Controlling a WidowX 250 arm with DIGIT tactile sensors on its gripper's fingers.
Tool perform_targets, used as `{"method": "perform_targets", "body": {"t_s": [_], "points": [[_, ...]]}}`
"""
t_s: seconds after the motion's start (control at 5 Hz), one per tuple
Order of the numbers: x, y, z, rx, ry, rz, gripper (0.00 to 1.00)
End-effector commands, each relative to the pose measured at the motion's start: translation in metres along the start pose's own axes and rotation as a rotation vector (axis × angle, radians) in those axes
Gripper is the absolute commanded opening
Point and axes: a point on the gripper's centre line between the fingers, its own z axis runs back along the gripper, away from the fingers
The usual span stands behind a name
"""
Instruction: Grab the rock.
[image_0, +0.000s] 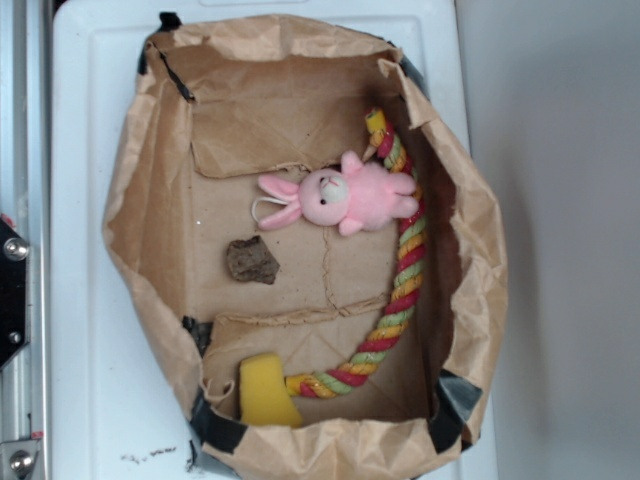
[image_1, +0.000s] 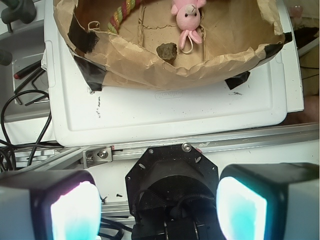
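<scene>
The rock (image_0: 251, 260) is a small dark brown angular lump lying on the floor of the brown paper bag tray (image_0: 150, 200), left of centre. In the wrist view the rock (image_1: 166, 51) shows just behind the bag's near wall, below the pink bunny. My gripper (image_1: 159, 207) is open, its two cyan-lit pads far apart with nothing between them. It hangs well outside the bag, near the silver metal rail, far from the rock. The exterior view does not show the gripper.
A pink plush bunny (image_0: 345, 197) lies right of the rock. A red, yellow and green rope (image_0: 402, 275) curves along the bag's right side. A yellow sponge (image_0: 264, 390) sits in the front corner. The bag stands on a white lid (image_1: 165, 110); cables (image_1: 20, 115) lie beside it.
</scene>
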Motion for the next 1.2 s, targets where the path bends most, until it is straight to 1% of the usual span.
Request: {"method": "perform_targets", "body": {"t_s": [0.0, 0.2, 0.4, 0.6, 0.8, 1.0], "points": [[0.000, 0.000, 0.000, 0.000, 0.000, 0.000, 1.00], [0.045, 0.003, 0.004, 0.011, -0.046, 0.064, 1.00], [0.078, 0.010, 0.000, 0.008, -0.087, 0.094, 1.00], [0.095, 0.022, -0.015, -0.013, -0.090, 0.088, 1.00], [0.100, 0.046, -0.053, 0.005, -0.111, 0.057, 1.00], [0.102, 0.055, -0.089, -0.018, -0.058, 0.031, 1.00]]}}
